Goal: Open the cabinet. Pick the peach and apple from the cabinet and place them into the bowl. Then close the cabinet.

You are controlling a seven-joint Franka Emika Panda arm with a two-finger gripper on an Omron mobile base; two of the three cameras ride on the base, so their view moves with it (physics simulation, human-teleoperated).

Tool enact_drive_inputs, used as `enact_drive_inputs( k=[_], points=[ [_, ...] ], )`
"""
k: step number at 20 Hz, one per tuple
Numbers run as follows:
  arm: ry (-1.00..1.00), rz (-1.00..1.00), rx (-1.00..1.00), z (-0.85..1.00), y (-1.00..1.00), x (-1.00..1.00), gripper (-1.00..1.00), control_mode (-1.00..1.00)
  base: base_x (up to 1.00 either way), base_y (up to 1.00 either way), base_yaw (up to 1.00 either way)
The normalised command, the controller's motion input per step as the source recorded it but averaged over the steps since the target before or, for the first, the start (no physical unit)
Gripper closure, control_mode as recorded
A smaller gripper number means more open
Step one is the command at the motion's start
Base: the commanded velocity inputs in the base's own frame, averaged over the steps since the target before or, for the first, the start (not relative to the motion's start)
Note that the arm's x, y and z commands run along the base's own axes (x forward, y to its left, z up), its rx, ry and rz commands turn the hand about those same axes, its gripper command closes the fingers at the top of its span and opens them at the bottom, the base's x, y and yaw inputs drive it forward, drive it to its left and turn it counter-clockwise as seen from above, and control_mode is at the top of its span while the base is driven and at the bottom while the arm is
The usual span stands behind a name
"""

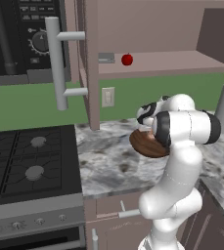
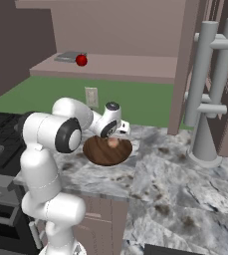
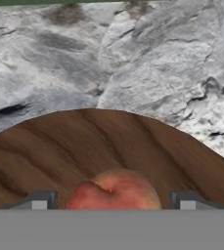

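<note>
The cabinet [image 1: 182,63] stands open, both doors swung out, its left door handle [image 1: 59,63] near the stove side. The red apple [image 1: 127,59] [image 2: 81,60] rests on the inner shelf. The dark wooden bowl [image 1: 142,145] [image 2: 98,153] [image 3: 45,151] sits on the marble counter under my hand. The peach [image 2: 114,143] [image 3: 114,189] lies inside the bowl. My gripper [image 2: 119,134] [image 3: 113,201] hangs just above it, open, with a small gap showing between each fingertip and the fruit.
A black stove [image 1: 30,161] lies left of the counter, with a dark oven panel [image 1: 30,34] above it. A flat grey item [image 1: 106,57] sits by the apple. The right door's handles [image 2: 205,74] and a grey cylinder [image 2: 205,142] stand at the right. A wall outlet [image 1: 107,96] is behind the bowl.
</note>
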Motion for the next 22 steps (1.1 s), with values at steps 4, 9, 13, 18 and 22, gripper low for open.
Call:
enact_drive_inputs(
  k=[4,9,13,18,22],
  points=[
    [0.00,0.00,0.00,0.18,0.01,0.00,-1.00,-1.00,0.00,0.00,0.00],
    [0.00,-0.02,0.00,0.79,0.09,-0.07,-1.00,-1.00,0.00,0.00,0.00],
    [0.00,-0.01,0.00,1.00,0.00,-0.55,-1.00,-1.00,0.00,0.00,0.00],
    [-0.01,0.00,0.00,1.00,0.00,-0.83,-1.00,-1.00,0.00,0.00,0.00],
    [-0.08,0.00,0.00,1.00,0.00,-0.77,-1.00,-1.00,0.00,0.00,0.00]
  ],
)
